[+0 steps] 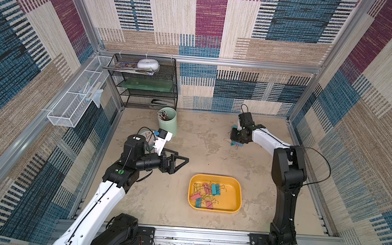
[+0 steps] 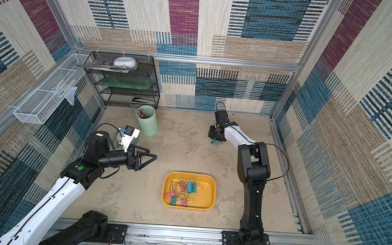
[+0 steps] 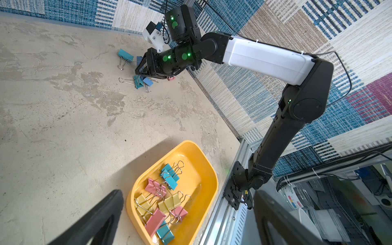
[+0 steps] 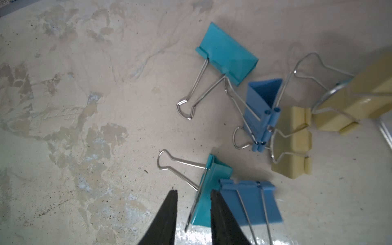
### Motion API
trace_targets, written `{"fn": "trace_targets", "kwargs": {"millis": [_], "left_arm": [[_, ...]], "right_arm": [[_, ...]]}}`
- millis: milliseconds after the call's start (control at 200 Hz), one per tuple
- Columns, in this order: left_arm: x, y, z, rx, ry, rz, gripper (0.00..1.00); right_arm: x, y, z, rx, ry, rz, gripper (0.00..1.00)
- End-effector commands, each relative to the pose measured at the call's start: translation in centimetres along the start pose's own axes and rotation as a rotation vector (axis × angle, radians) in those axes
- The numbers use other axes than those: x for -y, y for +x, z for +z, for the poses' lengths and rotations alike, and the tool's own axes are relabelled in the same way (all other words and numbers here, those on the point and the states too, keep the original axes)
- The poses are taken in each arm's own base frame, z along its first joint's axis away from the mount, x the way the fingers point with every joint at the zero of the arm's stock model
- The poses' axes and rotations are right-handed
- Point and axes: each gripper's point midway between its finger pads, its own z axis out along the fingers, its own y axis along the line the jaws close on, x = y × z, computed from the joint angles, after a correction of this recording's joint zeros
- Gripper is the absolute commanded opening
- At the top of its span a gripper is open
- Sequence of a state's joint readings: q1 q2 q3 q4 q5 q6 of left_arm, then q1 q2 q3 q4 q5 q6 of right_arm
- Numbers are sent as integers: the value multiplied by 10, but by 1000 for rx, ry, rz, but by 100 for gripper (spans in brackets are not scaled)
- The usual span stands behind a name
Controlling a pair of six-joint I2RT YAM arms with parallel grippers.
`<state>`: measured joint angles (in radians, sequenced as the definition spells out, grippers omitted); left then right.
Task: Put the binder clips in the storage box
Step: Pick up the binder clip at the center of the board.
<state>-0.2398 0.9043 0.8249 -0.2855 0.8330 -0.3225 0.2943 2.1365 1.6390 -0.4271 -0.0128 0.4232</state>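
The yellow-orange storage box (image 1: 216,178) (image 2: 191,175) (image 3: 209,169) lies near the front with several binder clips (image 1: 215,189) (image 2: 191,186) (image 3: 169,176) inside. More clips (image 1: 235,143) (image 2: 216,142) (image 3: 139,81) lie loose at the back right. My right gripper (image 1: 233,141) (image 4: 193,192) is down among them. Its narrowly parted fingers straddle a teal clip (image 4: 204,197) that rests against one finger, with a gap to the other. Around it lie a blue clip (image 4: 250,203), a second teal one (image 4: 227,54) and a yellow one (image 4: 292,140). My left gripper (image 1: 181,165) (image 2: 151,160) (image 3: 188,192) hangs wide open left of the box, holding nothing.
A mint-green cup (image 1: 169,124) of pens stands at the back left. Behind it is a black wire shelf (image 1: 144,83), and a white mesh basket (image 1: 74,106) hangs on the left wall. A metal rail (image 1: 203,236) runs along the front edge.
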Motion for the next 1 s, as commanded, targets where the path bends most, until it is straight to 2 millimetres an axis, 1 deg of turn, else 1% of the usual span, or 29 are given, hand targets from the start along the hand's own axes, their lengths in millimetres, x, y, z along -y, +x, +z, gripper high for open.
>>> {"fn": "trace_targets", "kwargs": {"millis": [0, 85, 185, 285, 366, 476, 526, 611, 691, 721, 776, 826, 881, 997], "left_arm": [[3, -3, 0, 8, 15, 24, 99], [2, -2, 0, 6, 13, 19, 100], [2, -2, 1, 6, 13, 19, 99], [2, -2, 1, 5, 11, 19, 100], [1, -2, 1, 5, 10, 18, 100], [1, -2, 1, 4, 10, 17, 100], [1, -2, 1, 5, 11, 17, 99], [4, -2, 1, 2, 25, 21, 100], [14, -2, 1, -1, 59, 42, 100], [18, -1, 0, 1, 72, 51, 99], [25, 0, 0, 5, 93, 74, 100], [30, 2, 0, 3, 107, 92, 99], [37, 4, 0, -1, 127, 114, 100], [54, 11, 3, -24, 182, 158, 100]], "right_arm": [[-2, 3, 5, 1, -20, 20, 18], [-1, 5, 3, 4, -18, 16, 8], [-3, 3, -6, 19, -29, 10, 0], [-7, 0, -21, 42, -51, 5, 0], [-14, -6, -38, 77, -82, 3, 0], [-24, -7, -64, 108, -138, 4, 0], [-29, -6, -77, 123, -166, 5, 0], [-39, -2, -107, 153, -227, 2, 0], [-50, 9, -136, 177, -304, -13, 0], [-51, 17, -144, 176, -328, -11, 0], [-57, 26, -169, 196, -385, -10, 0], [-59, 39, -187, 207, -428, -15, 0], [-65, 54, -212, 232, -485, -34, 0], [-69, 93, -248, 234, -586, -77, 0]]}}
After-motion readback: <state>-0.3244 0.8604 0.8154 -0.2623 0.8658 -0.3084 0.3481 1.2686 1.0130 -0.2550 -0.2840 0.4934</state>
